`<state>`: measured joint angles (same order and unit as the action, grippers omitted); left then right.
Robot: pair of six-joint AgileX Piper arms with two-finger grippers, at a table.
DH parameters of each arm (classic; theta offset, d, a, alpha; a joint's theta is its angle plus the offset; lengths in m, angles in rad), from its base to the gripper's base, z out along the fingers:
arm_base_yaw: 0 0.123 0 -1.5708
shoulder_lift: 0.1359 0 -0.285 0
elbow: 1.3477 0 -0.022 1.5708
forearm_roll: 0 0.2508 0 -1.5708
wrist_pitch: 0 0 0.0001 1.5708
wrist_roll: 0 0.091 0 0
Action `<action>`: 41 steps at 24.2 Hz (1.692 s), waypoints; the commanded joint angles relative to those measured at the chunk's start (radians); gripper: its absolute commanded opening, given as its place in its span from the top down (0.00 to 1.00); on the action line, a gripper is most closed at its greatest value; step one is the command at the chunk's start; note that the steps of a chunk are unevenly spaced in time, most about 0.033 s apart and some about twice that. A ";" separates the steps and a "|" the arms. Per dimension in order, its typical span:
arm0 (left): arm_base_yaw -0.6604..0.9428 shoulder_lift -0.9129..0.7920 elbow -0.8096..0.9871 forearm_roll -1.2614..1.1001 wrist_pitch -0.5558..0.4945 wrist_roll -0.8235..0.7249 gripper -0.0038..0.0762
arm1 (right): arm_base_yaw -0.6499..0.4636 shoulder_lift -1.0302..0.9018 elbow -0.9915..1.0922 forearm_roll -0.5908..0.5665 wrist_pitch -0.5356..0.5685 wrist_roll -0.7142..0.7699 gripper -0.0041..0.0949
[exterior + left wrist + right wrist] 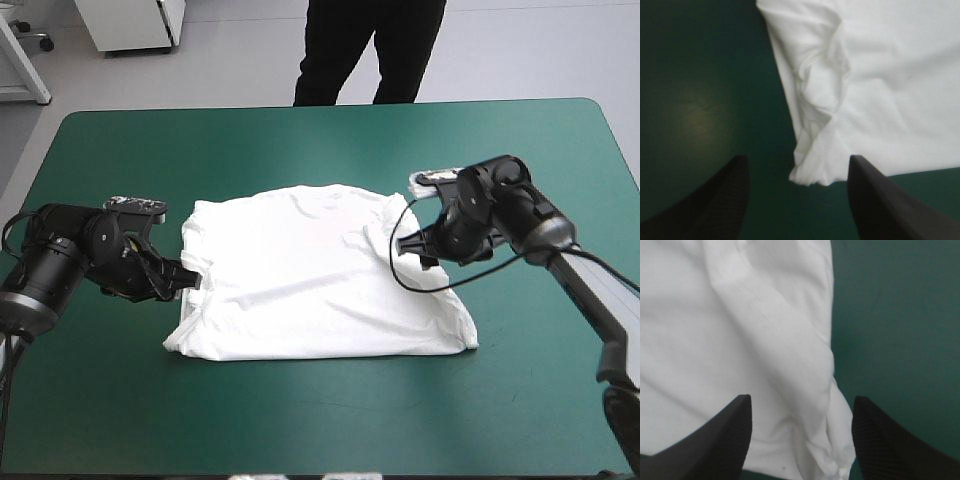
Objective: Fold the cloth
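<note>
t-shirt (320, 275) lying flat, long axis running 9-to-3 o'clock. left gripper (193, 281) sitting at its 9, right gripper (412, 250) at 3, both spread.

A table (300, 140) with rounded corners and a teal-green cover (320, 420) carries a single white T-shirt (320, 270), which lies spread flat at its middle. The garment forms a rough four-sided shape, narrower toward the table's far edge and wider toward the near one, where its straight lower edge runs roughly along the table's length. Its left side is rumpled, with a small bunch of cloth puckered into soft folds and ending in a loose corner on the cover. Along its right side a long raised crease runs beside the edge. Bare cover surrounds the T-shirt on every side, a pale sheen on it at the left
</note>
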<state>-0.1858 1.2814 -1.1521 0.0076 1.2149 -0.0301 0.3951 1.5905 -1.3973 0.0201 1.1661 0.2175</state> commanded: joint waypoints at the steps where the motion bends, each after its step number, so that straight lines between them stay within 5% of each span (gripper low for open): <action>1: -0.002 -0.049 -0.002 0.046 0.017 -0.029 0.43 | -0.009 -0.161 0.088 0.025 -0.070 0.015 0.40; 14: -0.002 -0.062 0.234 -0.067 -0.174 -0.027 0.43 | -0.009 -0.295 0.127 0.038 -0.066 0.052 0.40; 25: -0.002 0.101 0.330 -0.059 -0.295 -0.030 0.43 | -0.009 -0.295 0.127 0.039 -0.049 0.052 0.40; 28: -0.002 0.101 0.350 -0.059 -0.330 -0.030 0.54 | -0.009 -0.295 0.127 0.041 -0.029 0.052 0.40; 31: -0.002 0.101 0.404 -0.057 -0.356 -0.030 0.95 | -0.009 -0.295 0.127 0.041 0.023 0.052 0.40; 38: -0.002 0.101 0.429 -0.055 -0.372 -0.026 0.96 | -0.009 -0.295 0.191 0.043 0.039 0.078 0.40; 41: -0.002 0.101 0.429 -0.055 -0.374 -0.026 0.96 | -0.009 -0.293 0.294 0.038 -0.047 0.078 0.39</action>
<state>-0.1865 1.3808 -0.7312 -0.0868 0.8455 -0.0477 0.3920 1.3238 -1.1381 0.0612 1.1918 0.2968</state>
